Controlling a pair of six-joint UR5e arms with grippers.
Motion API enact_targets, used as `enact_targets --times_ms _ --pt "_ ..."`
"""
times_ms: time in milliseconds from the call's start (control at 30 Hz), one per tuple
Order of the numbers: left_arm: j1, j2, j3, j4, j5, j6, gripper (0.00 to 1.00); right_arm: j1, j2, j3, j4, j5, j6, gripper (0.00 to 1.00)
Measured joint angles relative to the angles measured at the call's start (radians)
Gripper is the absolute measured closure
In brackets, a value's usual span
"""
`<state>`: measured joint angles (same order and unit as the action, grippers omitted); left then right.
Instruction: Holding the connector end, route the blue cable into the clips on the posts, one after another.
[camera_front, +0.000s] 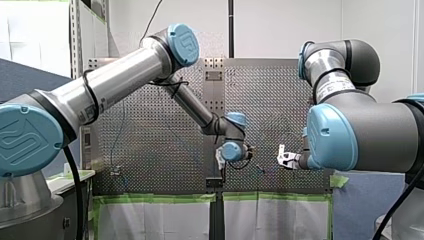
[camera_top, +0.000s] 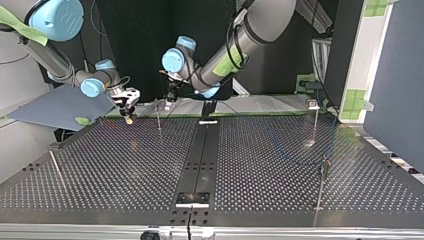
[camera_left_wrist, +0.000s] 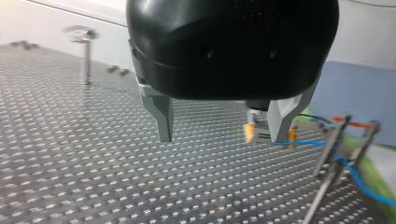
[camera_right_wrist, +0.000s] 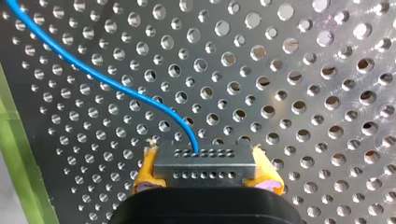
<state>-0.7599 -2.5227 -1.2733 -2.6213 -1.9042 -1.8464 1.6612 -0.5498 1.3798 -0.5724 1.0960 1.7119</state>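
Observation:
In the right wrist view my right gripper (camera_right_wrist: 206, 161) is shut on the grey connector (camera_right_wrist: 205, 173), held between its yellow pads (camera_right_wrist: 147, 170). The blue cable (camera_right_wrist: 116, 88) leaves the connector and curves away over the perforated plate. Seen from my left wrist, that cable (camera_left_wrist: 364, 186) runs from the connector through a clip on a thin post (camera_left_wrist: 332, 149). My left gripper (camera_left_wrist: 222, 137) hangs open and empty just above the table, beside that post. In the top view my right gripper (camera_top: 129, 112) is at the far left and my left gripper (camera_top: 170, 97) is near the post (camera_top: 158, 114).
More thin posts stand at the top view's right: one far back (camera_top: 315, 120) and one nearer the front (camera_top: 322, 182). A dark centre rail (camera_top: 202, 150) divides the perforated table. A grey panel (camera_top: 60, 107) lies beyond the far left edge.

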Motion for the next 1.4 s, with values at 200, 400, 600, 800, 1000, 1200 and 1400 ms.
enact_targets --times_ms 200,400,600,800,1000,1200,1400 --pt "0.002 0.055 -0.055 -0.032 -0.008 -0.015 0.00 0.001 0.000 0.000 0.005 -0.001 -0.003 1.00" --pt "0.001 0.110 -0.110 -0.087 -0.018 -0.024 0.00 0.001 0.000 0.000 0.006 -0.001 -0.005 1.00" --pt "-0.001 0.167 -0.167 -0.139 -0.020 -0.019 0.00 0.001 0.000 0.000 0.006 -0.001 -0.005 1.00" --pt "-0.002 0.223 -0.223 -0.154 -0.021 -0.018 0.00 -0.001 0.001 0.000 0.008 -0.001 -0.006 1.00" --pt "-0.003 0.280 -0.280 -0.167 -0.021 -0.017 0.00 -0.003 0.001 0.000 0.012 0.000 -0.006 1.00" --pt "-0.005 0.342 -0.343 -0.178 -0.041 -0.017 0.00 -0.003 0.002 0.000 0.012 0.000 -0.006 1.00" --pt "-0.004 0.404 -0.404 -0.172 -0.073 -0.030 0.00 -0.003 0.003 0.000 0.012 0.000 -0.006 1.00"
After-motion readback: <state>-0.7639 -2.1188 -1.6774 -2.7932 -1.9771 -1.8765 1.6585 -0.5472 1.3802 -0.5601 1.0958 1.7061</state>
